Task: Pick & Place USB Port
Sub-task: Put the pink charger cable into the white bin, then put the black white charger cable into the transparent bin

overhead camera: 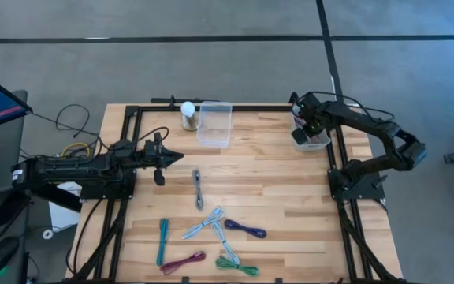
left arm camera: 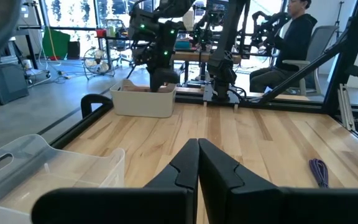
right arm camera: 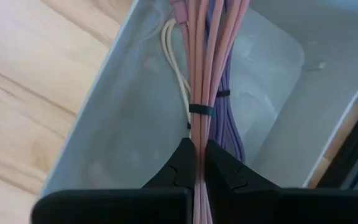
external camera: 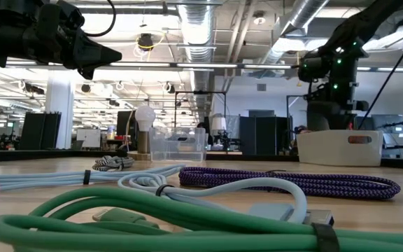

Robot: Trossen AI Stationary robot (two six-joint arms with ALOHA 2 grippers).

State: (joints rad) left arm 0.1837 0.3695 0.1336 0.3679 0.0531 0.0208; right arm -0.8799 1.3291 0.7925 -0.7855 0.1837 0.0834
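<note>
Right gripper (right arm camera: 201, 163) pinches a pink cable bundle (right arm camera: 202, 68), hanging into the white bin (overhead camera: 312, 140) at the table's far right edge. Left gripper (left arm camera: 198, 163) pressed together, hovering over the table's left side.

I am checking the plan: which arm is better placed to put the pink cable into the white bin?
Right. Its tool is shut on the pink cable, directly over the white bin. The left tool hangs shut and empty, far across the table.
</note>
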